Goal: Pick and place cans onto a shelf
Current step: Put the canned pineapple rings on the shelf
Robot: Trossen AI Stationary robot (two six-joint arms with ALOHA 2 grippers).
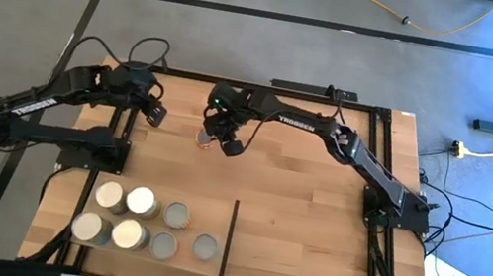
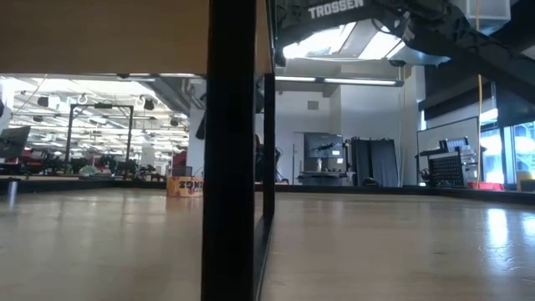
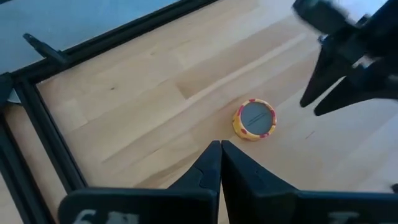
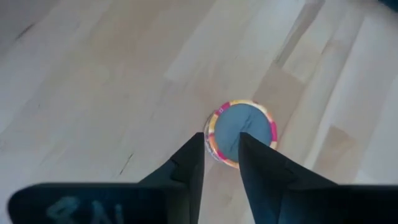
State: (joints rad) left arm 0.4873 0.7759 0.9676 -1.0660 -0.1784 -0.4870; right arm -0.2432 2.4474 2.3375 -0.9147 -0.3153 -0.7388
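One can (image 1: 205, 138) with a grey metal top and a yellow and pink rim stands upright on the table's far middle. It also shows in the left wrist view (image 3: 254, 119) and the right wrist view (image 4: 241, 132). My right gripper (image 1: 226, 141) hovers just above this can, toward its right side. Its fingers (image 4: 221, 152) are a narrow gap apart and touch nothing. My left gripper (image 1: 154, 113) is shut and empty at the far left (image 3: 221, 155). Several more cans (image 1: 140, 203) stand upright at the near left, some with cream tops and some with grey tops. The shelf (image 1: 307, 254) lies at the near left, edged by a black strip (image 1: 229, 241).
A black metal frame (image 1: 382, 109) runs along the table's far and right edges and also shows in the left wrist view (image 3: 56, 149). A dark upright post (image 2: 230, 150) stands close in front of the low camera. Bare wood (image 1: 299, 182) lies between the lone can and the shelf.
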